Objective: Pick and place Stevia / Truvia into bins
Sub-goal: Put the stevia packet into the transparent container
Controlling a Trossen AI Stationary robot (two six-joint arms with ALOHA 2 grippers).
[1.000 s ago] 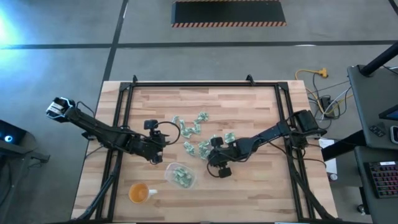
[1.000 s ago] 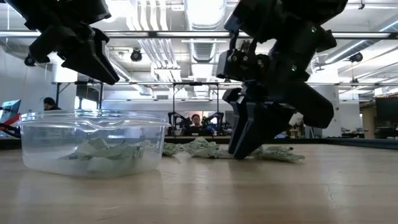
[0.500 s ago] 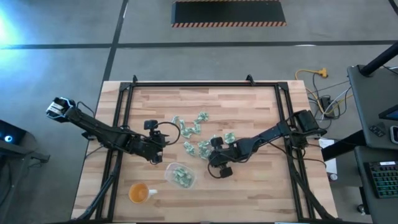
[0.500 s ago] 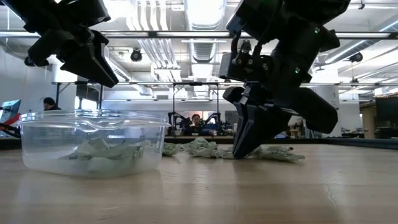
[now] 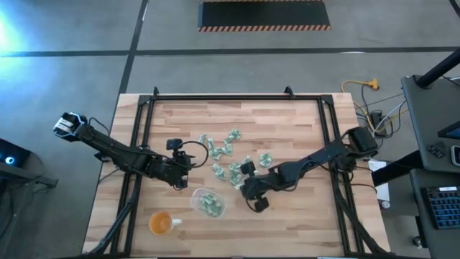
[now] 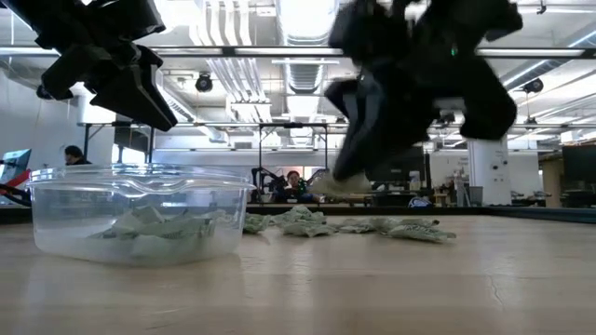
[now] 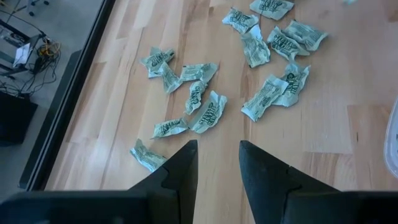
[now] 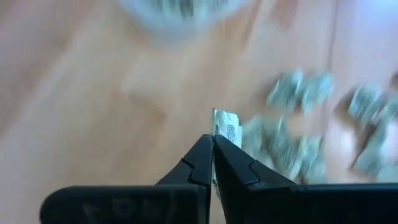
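Right gripper [image 8: 213,144]: I see the fingers pinched tight together with one sweetener packet [image 8: 227,132] sticking out from between the tips. So it is clamped on a packet. In the low view that gripper [image 6: 346,172] hangs above the table with the pale packet [image 6: 328,184] at its tip, clear of the wood.

Left gripper [image 7: 217,155]: fingers parted with a gap between them, nothing in the gap, pointing at loose packets on the boards. From above it [image 5: 184,175] sits a short way beyond the clear bin [image 5: 208,202], in line with the bin's left end.

Packet pile [image 5: 228,157]: scattered across the middle of the wooden table [image 5: 302,223], between the two arms, some overlapping.

The bin holds several packets already [image 6: 158,228]; it stands near the front edge, with the orange cup [image 5: 161,223] just beside it to the left.
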